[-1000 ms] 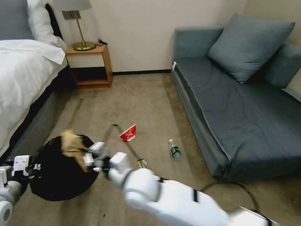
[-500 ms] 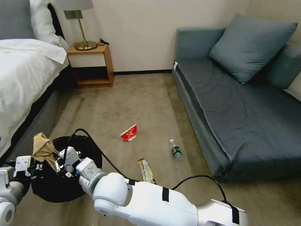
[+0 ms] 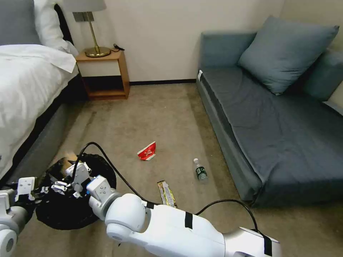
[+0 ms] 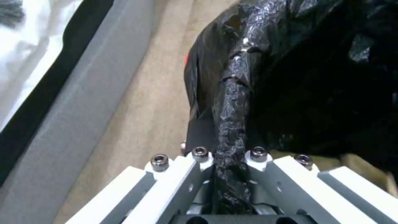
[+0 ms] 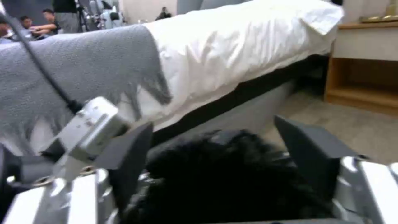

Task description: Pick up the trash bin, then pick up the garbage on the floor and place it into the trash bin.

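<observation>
Well above the carpet beside the bed (image 3: 25, 82), the left gripper (image 4: 226, 161) pinches the black-lined rim of the trash bin (image 3: 69, 210). Above the bin's mouth, the right gripper (image 3: 68, 180) hangs with fingers spread wide, empty. A tan scrap (image 3: 69, 156), possibly cardboard, peeks at the bin's far rim.

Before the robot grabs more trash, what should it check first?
1. Left gripper holding the trash bin: ok, fingers clamped on its black liner rim.
2. Right gripper free: ok, fingers open above the bin.
3. Cardboard piece fully inside: cannot tell, a tan bit shows at the far rim.
4. Carton, bottle and wrapper lie on the floor: ok.
</observation>
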